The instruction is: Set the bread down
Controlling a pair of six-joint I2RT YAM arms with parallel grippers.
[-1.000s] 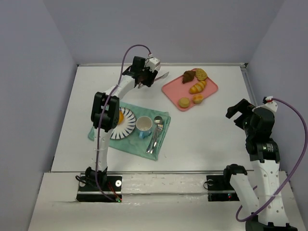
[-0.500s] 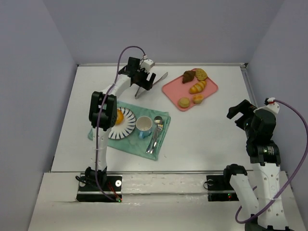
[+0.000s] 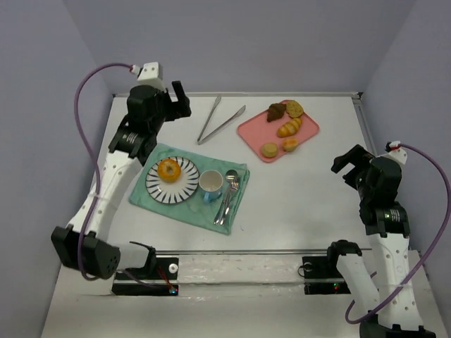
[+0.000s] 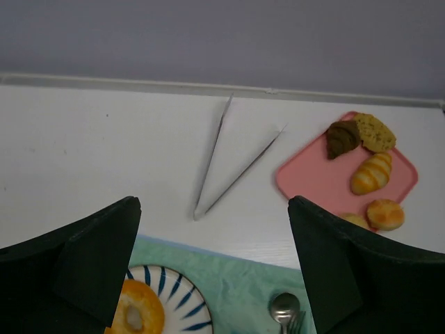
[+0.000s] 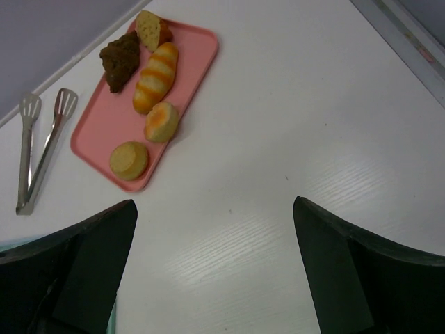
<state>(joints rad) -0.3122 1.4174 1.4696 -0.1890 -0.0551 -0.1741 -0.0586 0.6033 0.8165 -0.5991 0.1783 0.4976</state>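
Bread: the bread (image 3: pixel 168 170) sits on the left half of the striped plate (image 3: pixel 184 190). We judge this its intended spot, so the task looks done.
Plate: it lies on a green cloth (image 3: pixel 238 174) in the table's left half. A cup (image 3: pixel 211 183) and cutlery (image 3: pixel 229 195) are just beside it, laid out like a place setting.
Tongs: the tongs (image 3: pixel 220 120) lie flat near the far edge, held by neither arm. We take them for the serving tool, set aside.
Left gripper: the left gripper (image 4: pixel 212 203) is spread wide and empty, raised over the far left corner, well apart from the plate.
Right gripper: the right gripper (image 5: pixel 214 205) is spread and empty near the right edge. We judge it idle.
Tray: the pink tray (image 3: pixel 255 132), towards the far right corner, holds the other pastries (image 3: pixel 289 127).
Surface: the table (image 3: pixel 296 204) is white and matte.
Room: plain lilac walls (image 3: pixel 282 42) close it in.
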